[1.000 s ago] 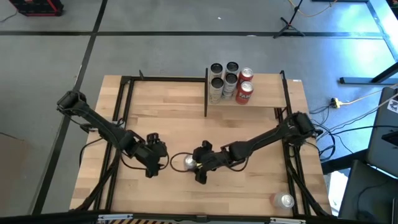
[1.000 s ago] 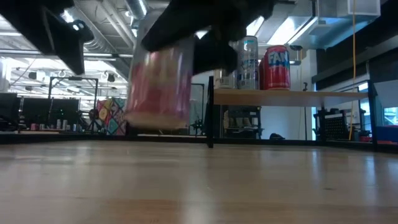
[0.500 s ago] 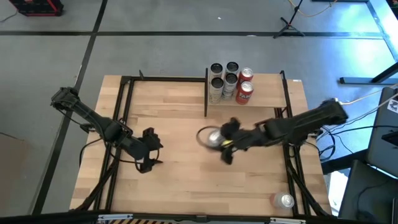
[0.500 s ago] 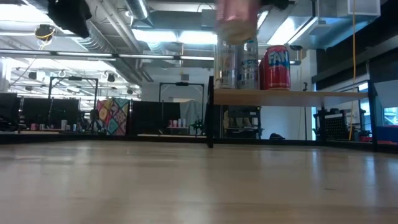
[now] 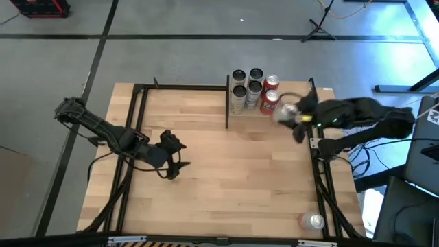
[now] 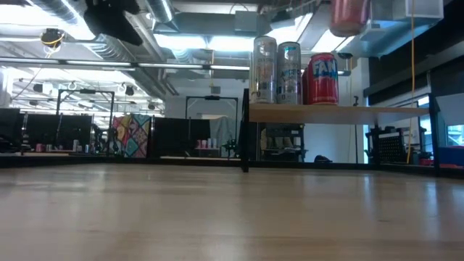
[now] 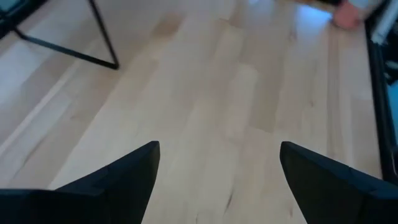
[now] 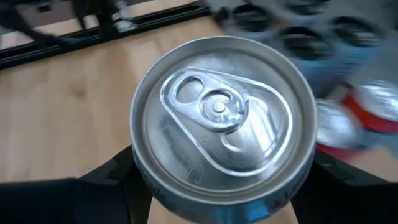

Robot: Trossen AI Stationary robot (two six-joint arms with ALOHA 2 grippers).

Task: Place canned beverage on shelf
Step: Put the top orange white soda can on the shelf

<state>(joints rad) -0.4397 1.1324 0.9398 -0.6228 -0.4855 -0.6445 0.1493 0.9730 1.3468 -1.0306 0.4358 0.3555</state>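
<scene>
Held can (image 5: 286, 113) now beside shelf's (image 5: 302, 103) six cans (image 5: 254, 88).

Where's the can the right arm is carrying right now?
The can is in the right gripper, raised above the shelf, just right of the red cans in the high view.

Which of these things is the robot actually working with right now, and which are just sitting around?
In use:
- held can, in the right gripper
- shelf

Sitting around:
- six cans on the shelf
- spare can at the table's near corner
- left gripper, open, empty
</scene>
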